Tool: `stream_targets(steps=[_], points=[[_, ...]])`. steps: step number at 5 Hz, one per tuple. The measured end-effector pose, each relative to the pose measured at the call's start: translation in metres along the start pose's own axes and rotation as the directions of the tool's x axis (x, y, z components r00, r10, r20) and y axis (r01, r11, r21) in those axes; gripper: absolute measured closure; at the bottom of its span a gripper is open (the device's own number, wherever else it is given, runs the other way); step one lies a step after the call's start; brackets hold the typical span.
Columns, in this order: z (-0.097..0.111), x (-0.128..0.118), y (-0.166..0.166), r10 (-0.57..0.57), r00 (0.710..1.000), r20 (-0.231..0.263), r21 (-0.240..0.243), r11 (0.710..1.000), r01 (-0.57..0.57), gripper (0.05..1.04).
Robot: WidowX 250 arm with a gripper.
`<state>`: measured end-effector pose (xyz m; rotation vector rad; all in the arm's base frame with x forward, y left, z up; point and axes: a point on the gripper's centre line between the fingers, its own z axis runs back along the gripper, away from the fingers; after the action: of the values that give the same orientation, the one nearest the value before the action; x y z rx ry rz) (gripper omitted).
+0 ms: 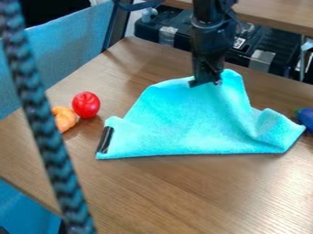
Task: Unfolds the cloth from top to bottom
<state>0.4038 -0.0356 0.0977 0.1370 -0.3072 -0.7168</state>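
The black gripper [206, 83] hangs down at the top centre of the table, at the upper edge of the turquoise cloth [183, 121]. Its tips touch the cloth, and a peak of cloth rises just to their right. They hold the fabric. The cloth spreads below the gripper with a long, nearly straight lower edge, a black strip at its left corner, and raised folds toward its right corner.
A red toy vegetable [86, 104] and an orange one [64, 119] lie left of the cloth on the wooden table [183, 192]. A blue-purple toy [305, 118] sits at the right edge. A braided cord [45, 123] crosses the left foreground.
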Motion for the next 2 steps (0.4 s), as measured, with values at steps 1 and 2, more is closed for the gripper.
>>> stream_targets(steps=[1, 2], points=[[-0.003, -0.001, -0.038, -0.015, 0.997, -0.081, 0.066, 0.998, 0.020, 1.032], [-0.008, -0.002, -0.073, -0.044, 0.988, -0.145, 0.109, 0.992, 0.060, 1.032]])
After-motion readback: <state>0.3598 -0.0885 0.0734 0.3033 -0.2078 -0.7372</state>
